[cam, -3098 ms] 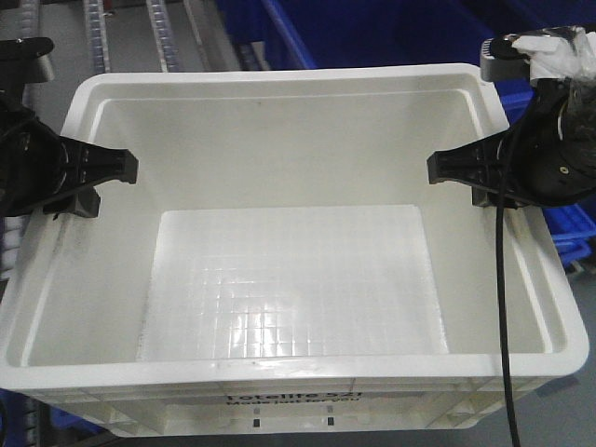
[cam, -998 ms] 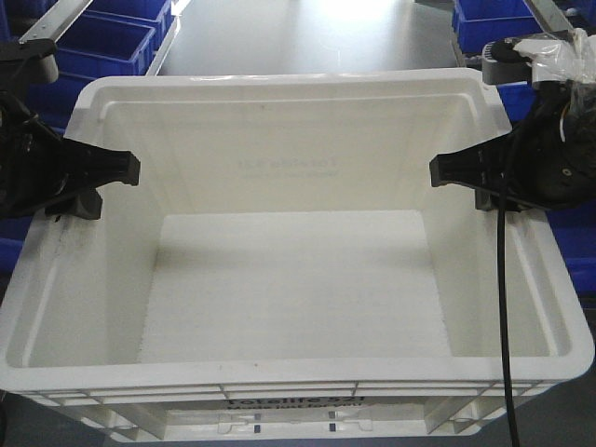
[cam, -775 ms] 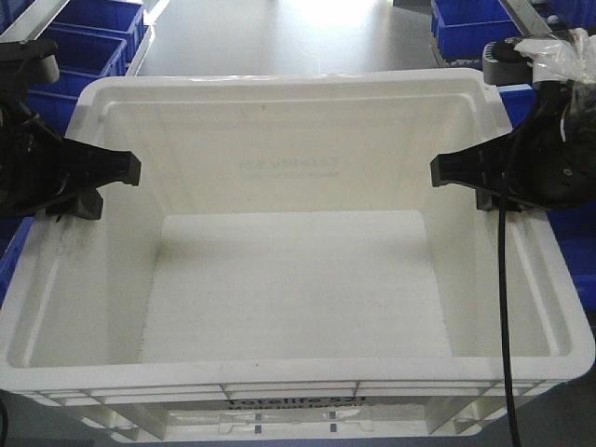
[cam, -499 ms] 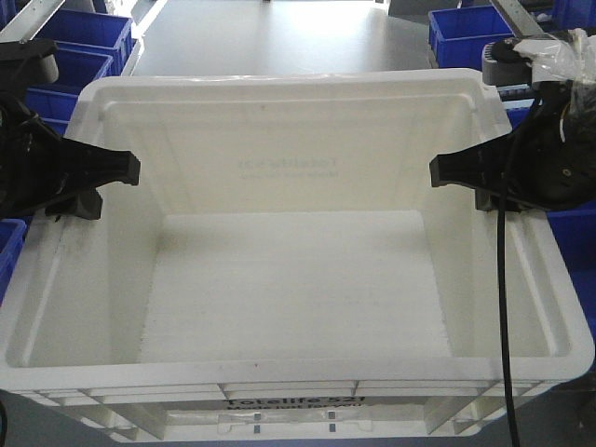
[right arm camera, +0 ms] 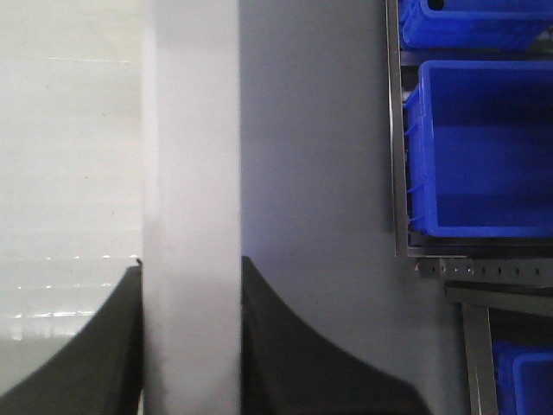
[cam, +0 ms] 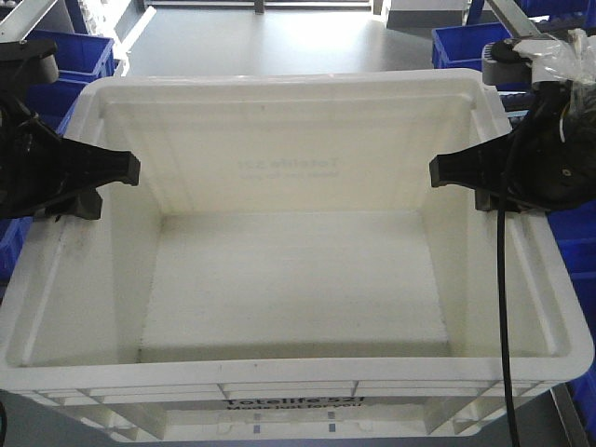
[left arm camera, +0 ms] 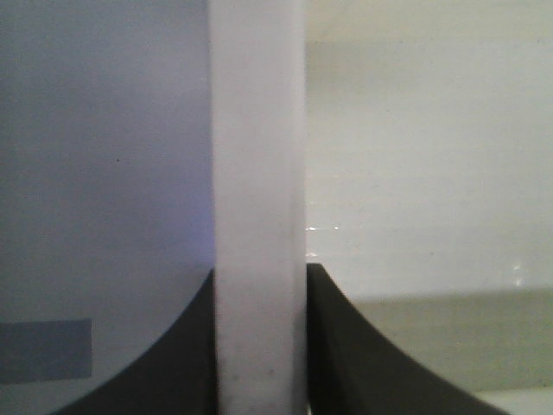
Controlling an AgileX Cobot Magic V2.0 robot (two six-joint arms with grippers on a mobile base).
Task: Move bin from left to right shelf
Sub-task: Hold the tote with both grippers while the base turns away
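Two clamps, we note: left hand [cam: 104,182] pinches the left wall of the bin [cam: 298,279], right hand [cam: 473,184] its right wall, so it hangs level between them over grey floor [cam: 279,37], blue totes [cam: 84,56] flanking.

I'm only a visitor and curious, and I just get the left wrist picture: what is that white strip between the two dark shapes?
Observer: The front view shows it is one side wall of a big white bin, with the left tool clamped over its rim.
Visitor: What holds the other side?
Observer: The right tool clamps the opposite wall.
Visitor: Anything inside?
Observer: No, its floor is bare.
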